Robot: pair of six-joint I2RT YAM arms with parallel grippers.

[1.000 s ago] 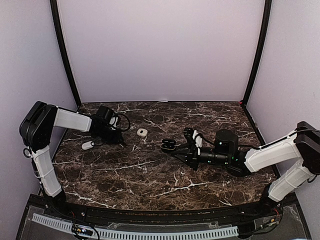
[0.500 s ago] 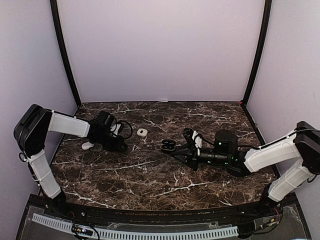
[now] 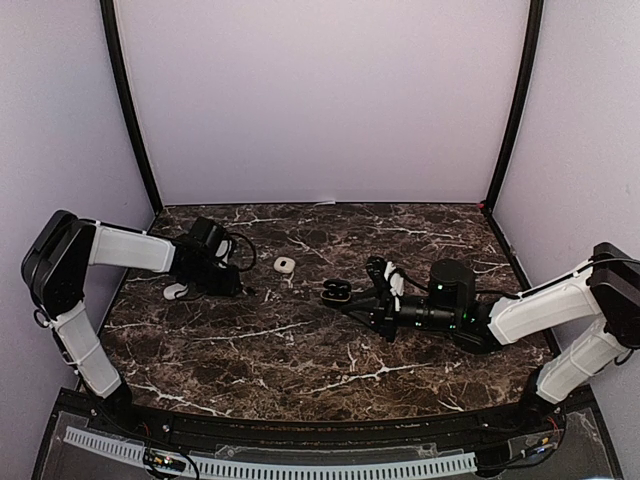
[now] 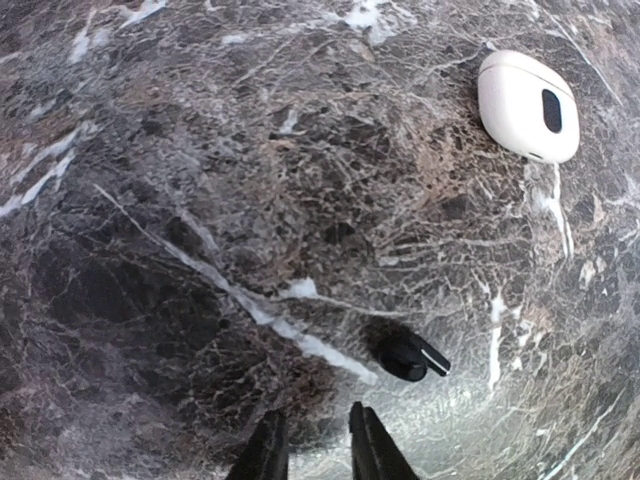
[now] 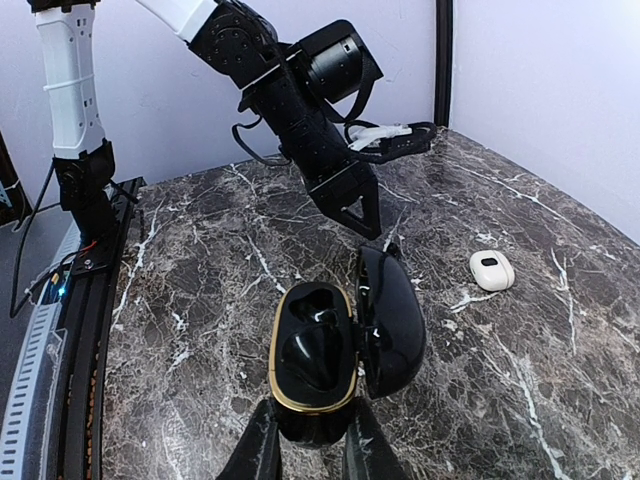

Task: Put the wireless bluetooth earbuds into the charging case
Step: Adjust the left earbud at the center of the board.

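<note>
My left wrist view alone shows the black earbud (image 4: 410, 355). It lies on the marble table (image 3: 300, 350) just ahead and to the right of my left pincer (image 4: 318, 450), not touching it. That pincer stands barely ajar with nothing between its tips. From the top view the earbud is too small to make out against the dark stone.

My right wrist view best shows the inside of the charging case (image 5: 312, 362): a gold rim and two hollow wells. My right pincer (image 5: 308, 440) clamps the case at its near end.

A white oval piece (image 4: 527, 105) lies well beyond the earbud. Another small white thing (image 3: 175, 291) sits beside my left arm.

The earbud's long axis runs across the left wrist view, with its striped stem pointing right. The case's long axis points away from my right wrist, its lid swung open to the right.
</note>
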